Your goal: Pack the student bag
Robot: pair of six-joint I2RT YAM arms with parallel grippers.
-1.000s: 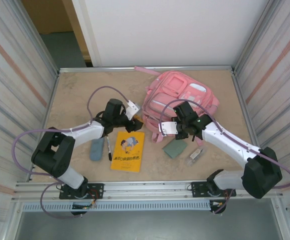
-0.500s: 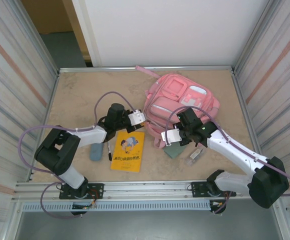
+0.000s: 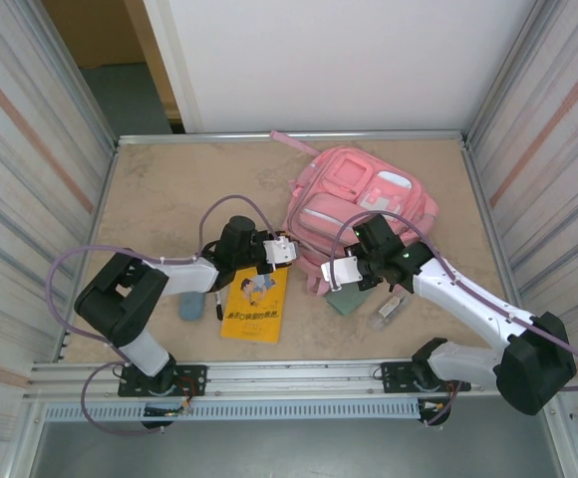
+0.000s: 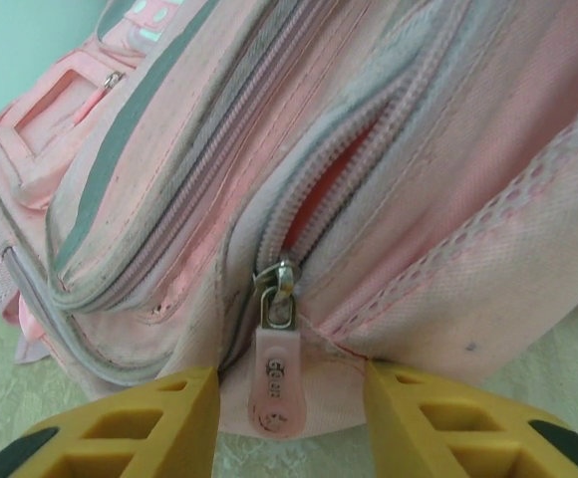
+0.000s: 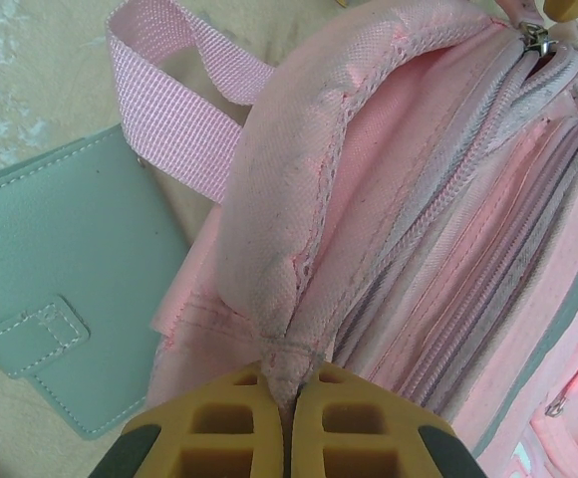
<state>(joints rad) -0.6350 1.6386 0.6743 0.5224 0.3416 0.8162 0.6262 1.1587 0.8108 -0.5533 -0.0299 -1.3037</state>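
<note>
Top external view, half a second on: the left gripper [image 3: 287, 249] is sitting closer to the student bag [image 3: 359, 204] than before, while the right gripper [image 3: 341, 269] is staying put at the bag's near edge. The pink bag is lying toward the far right of the table [image 3: 169, 189], front pockets up, one zip partly open. Left wrist view: the yellow fingers [image 4: 140, 418] are standing apart, flanking the pink zipper pull [image 4: 277, 383] without visibly touching it. Right wrist view: the fingers [image 5: 219, 418] are pinching together on a fold of bag fabric, beside a green wallet [image 5: 50, 279].
</note>
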